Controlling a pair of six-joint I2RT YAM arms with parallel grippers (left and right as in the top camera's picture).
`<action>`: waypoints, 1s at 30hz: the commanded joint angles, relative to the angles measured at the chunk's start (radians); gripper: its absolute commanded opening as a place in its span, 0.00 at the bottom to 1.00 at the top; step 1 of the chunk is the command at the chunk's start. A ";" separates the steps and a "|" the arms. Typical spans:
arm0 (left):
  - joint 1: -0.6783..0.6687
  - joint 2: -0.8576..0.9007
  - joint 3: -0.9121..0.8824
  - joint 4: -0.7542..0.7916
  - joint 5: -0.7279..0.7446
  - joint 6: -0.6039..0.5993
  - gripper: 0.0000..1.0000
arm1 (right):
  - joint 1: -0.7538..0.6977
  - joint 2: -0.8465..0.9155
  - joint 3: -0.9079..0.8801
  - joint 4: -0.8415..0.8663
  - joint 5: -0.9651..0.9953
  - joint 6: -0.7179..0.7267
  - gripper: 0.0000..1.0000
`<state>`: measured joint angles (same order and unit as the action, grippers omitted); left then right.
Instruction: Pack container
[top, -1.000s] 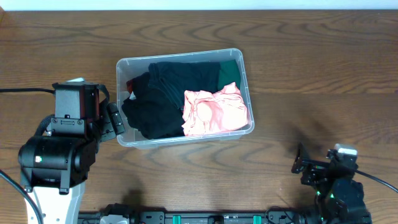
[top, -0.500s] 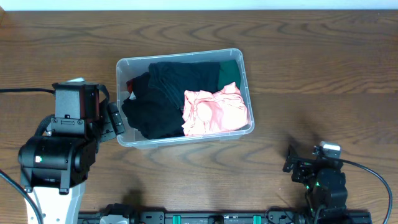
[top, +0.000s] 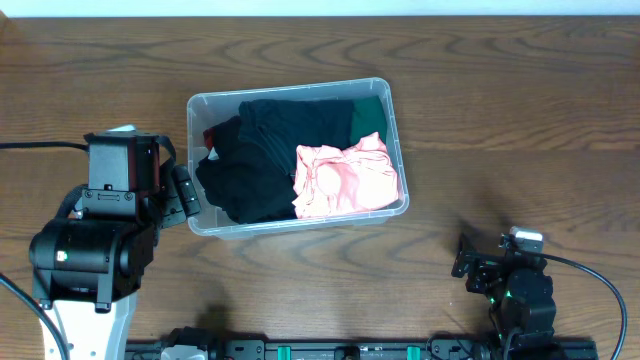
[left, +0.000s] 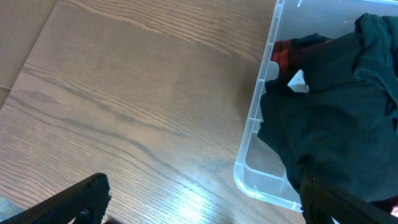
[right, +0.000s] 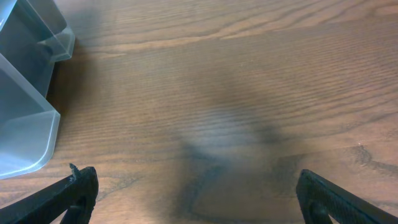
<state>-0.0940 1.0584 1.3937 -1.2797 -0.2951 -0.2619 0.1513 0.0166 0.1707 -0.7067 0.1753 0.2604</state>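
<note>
The dark wood-grain table (top: 500, 120) fills nearly the whole overhead view, with only a pale strip (top: 320, 6) beyond its far edge. The container (top: 290, 89) sits left of centre on it, holding a black garment (top: 255, 165), a pink garment (top: 350, 180) and scraps of green and red cloth. The left gripper (left: 204, 190) hangs just beside the container's left wall, fingers wide apart and empty. The right gripper (right: 196, 180), near the front edge and well apart from the container, also has its fingers spread wide over bare wood, holding nothing.
</note>
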 joint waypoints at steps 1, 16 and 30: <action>0.004 -0.001 0.003 -0.003 -0.013 -0.005 0.98 | -0.008 -0.011 -0.007 0.000 0.000 0.016 0.99; 0.004 -0.001 0.003 -0.003 -0.013 -0.005 0.98 | -0.008 -0.011 -0.007 0.000 0.000 0.016 0.99; 0.026 -0.129 -0.061 -0.003 -0.013 -0.003 0.98 | -0.008 -0.011 -0.007 0.000 0.000 0.016 0.99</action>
<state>-0.0898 0.9958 1.3590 -1.2785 -0.2947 -0.2619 0.1513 0.0166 0.1707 -0.7063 0.1749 0.2604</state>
